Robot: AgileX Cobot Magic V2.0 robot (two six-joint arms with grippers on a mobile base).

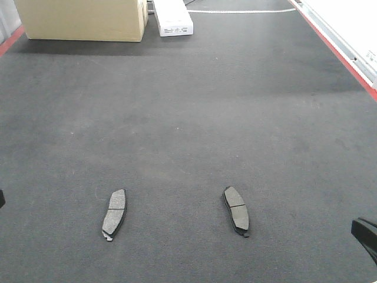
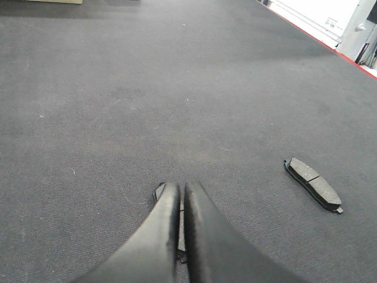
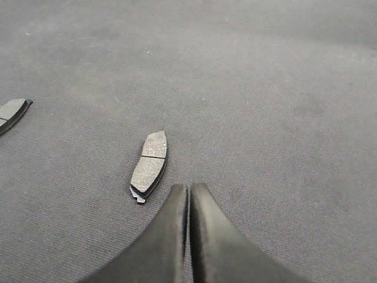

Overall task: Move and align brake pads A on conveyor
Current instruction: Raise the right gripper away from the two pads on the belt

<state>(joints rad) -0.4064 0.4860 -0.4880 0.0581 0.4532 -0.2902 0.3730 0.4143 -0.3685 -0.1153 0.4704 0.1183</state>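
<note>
Both closed fingertip to fingertip and empty, the left gripper (image 2: 179,186) and right gripper (image 3: 189,187) are hovering by two thin, probably stiff and dense brake pads (image 1: 114,213) lying flat, well apart, on the near conveyor (image 1: 188,106), likely best pinched across their narrow middles.

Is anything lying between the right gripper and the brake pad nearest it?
Nothing visible. Only bare conveyor lies between the right gripper and the brake pad, which sits just ahead and to the left of its closed jaws.
</note>
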